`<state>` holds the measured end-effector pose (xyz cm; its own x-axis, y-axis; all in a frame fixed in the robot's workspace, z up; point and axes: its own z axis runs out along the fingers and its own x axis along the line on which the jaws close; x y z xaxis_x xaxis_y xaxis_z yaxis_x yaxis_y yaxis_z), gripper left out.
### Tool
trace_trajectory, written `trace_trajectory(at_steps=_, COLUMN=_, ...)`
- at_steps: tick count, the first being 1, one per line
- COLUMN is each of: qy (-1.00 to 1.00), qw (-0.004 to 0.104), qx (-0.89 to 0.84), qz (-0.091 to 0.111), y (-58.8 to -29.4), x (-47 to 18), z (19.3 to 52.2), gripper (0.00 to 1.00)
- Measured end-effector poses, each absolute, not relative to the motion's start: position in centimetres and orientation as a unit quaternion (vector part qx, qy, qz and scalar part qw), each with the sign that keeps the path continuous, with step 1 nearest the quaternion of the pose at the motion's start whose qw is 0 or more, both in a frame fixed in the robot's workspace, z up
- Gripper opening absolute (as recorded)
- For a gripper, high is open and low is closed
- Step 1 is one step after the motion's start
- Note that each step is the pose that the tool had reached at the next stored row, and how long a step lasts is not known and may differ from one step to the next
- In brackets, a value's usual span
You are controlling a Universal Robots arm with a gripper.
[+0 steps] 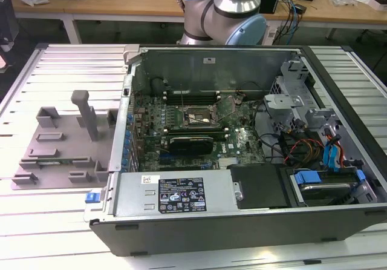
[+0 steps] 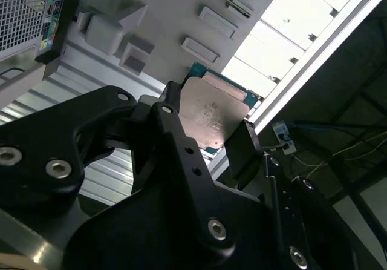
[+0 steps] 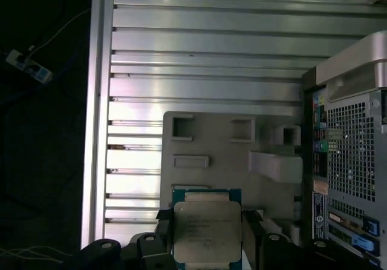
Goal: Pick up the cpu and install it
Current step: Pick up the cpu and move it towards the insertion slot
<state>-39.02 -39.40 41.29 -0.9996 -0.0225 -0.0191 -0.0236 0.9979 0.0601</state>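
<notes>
Slatted counter (image 3: 211, 46) carries grey fixture tray (image 3: 205, 140); open computer case (image 1: 199, 221) just beside | fingers (image 2: 243, 150) clamped on cpu (image 2: 211, 112), over the tray

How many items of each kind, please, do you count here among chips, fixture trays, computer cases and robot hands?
cpu, gripped in the hand: 1
grey fixture tray: 1
computer case: 1
hand: 1
Total: 4

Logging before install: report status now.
Gripper: jaws shut on cpu. Cpu held off the grey tray. Socket in case looks empty, nothing over it.
</notes>
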Motion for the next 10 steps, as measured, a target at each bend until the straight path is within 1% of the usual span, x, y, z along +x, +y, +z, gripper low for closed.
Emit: trace_trajectory(at_steps=10, qy=0.999, qw=0.009, qx=-0.012, qz=0.030, y=-39.41, x=-38.26, z=41.29, gripper=0.54)
